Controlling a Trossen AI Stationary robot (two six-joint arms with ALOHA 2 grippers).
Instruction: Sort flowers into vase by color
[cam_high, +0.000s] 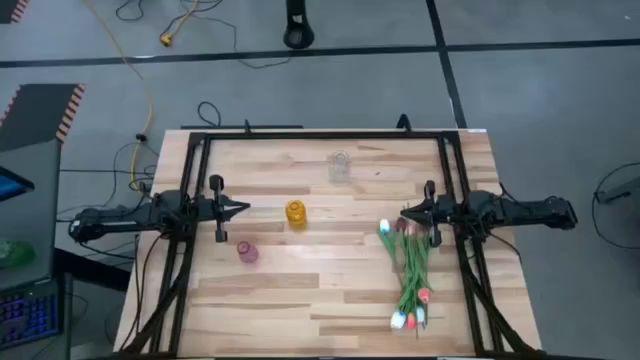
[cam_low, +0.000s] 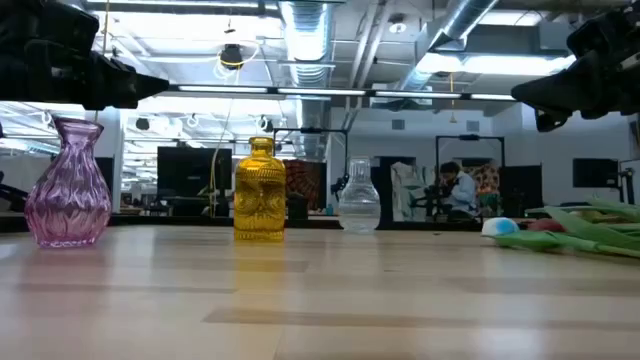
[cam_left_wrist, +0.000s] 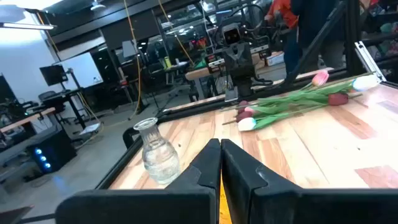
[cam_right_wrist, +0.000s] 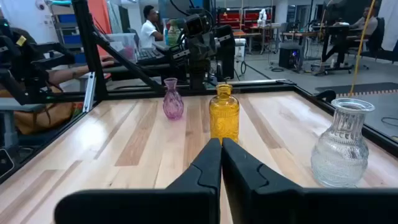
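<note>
The flowers (cam_high: 410, 270) lie in a loose bundle on the table's right side, with green stems and white, pink and dark red heads; the left wrist view shows the flowers (cam_left_wrist: 292, 102) too. Three vases stand upright: a clear vase (cam_high: 339, 166) toward the far edge, a yellow vase (cam_high: 296, 213) in the middle, and a purple vase (cam_high: 247, 251) nearer and to the left. My left gripper (cam_high: 240, 208) hovers shut left of the yellow vase. My right gripper (cam_high: 405, 213) hovers shut above the far end of the bundle. Neither touches anything.
A black frame (cam_high: 320, 135) runs along the table's far edge and down both sides. Bare wood lies between the vases and the flowers and along the near edge. In the low view the purple vase (cam_low: 68, 183), yellow vase (cam_low: 260, 190) and clear vase (cam_low: 359, 197) stand apart. People are in the room behind.
</note>
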